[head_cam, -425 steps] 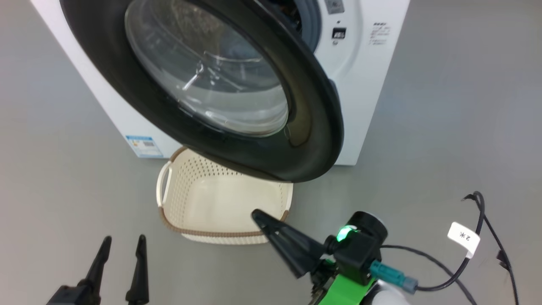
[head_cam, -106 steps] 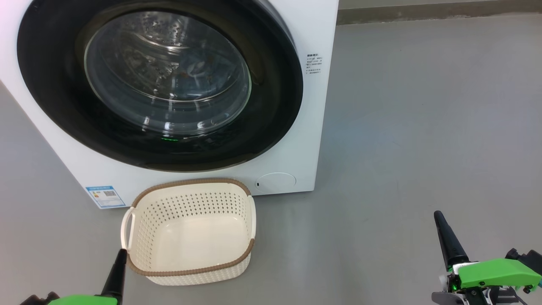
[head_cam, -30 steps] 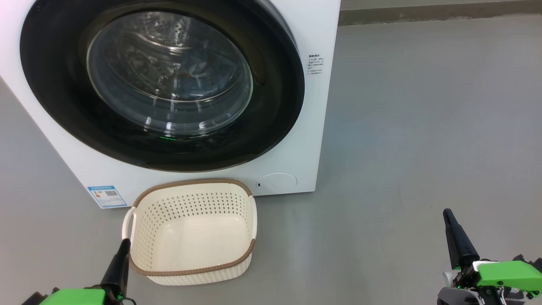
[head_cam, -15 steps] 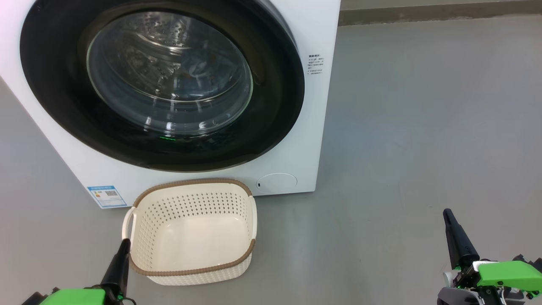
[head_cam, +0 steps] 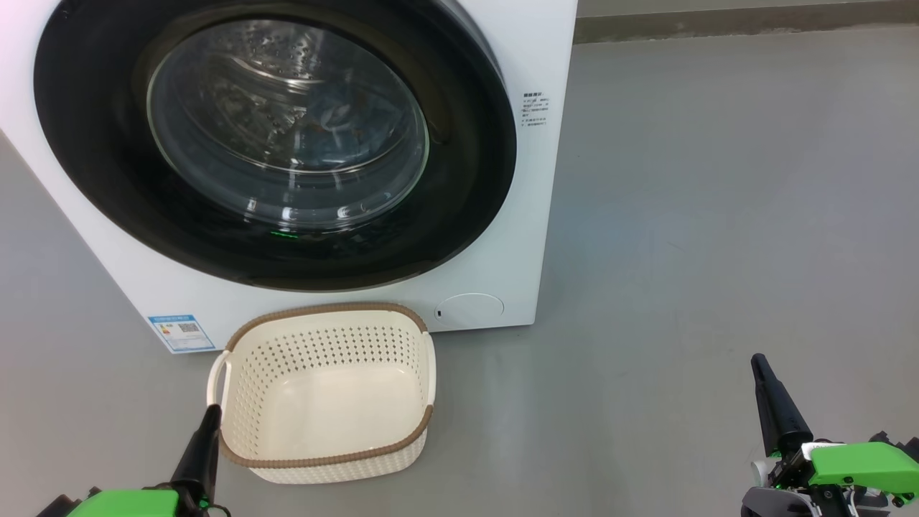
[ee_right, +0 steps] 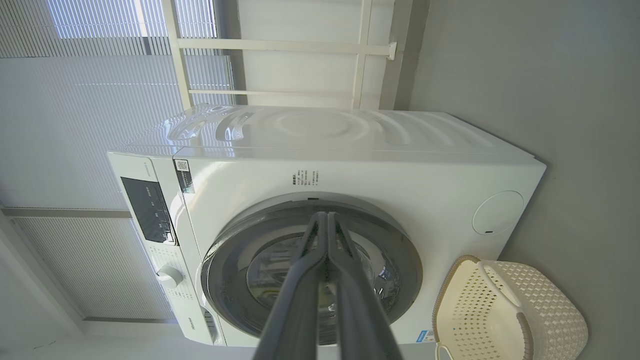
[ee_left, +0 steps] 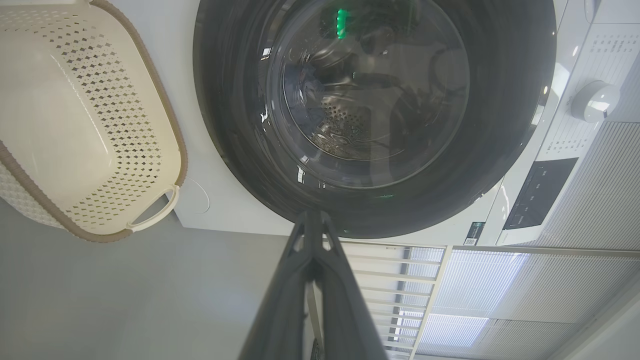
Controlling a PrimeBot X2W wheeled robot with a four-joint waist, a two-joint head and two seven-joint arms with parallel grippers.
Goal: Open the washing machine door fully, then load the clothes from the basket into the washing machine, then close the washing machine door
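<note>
Nearest, the left fingers (head_cam: pixel 208 424) and right fingers (head_cam: pixel 764 384) are hovering well above the floor (head_cam: pixel 682 251), both pairs pressed shut and gripping nothing. Just beyond the left pair, the basket (head_cam: pixel 330 457) is sitting empty before the washer (head_cam: pixel 502 287). Behind it the door (head_cam: pixel 467 179) is lying flush, clothes (head_cam: pixel 337 118) showing dimly through it. The task is looking finished; the next move is only calling for a check that the door is caught.

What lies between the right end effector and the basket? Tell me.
Only bare grey floor separates the right end effector from the basket, per the head view.
</note>
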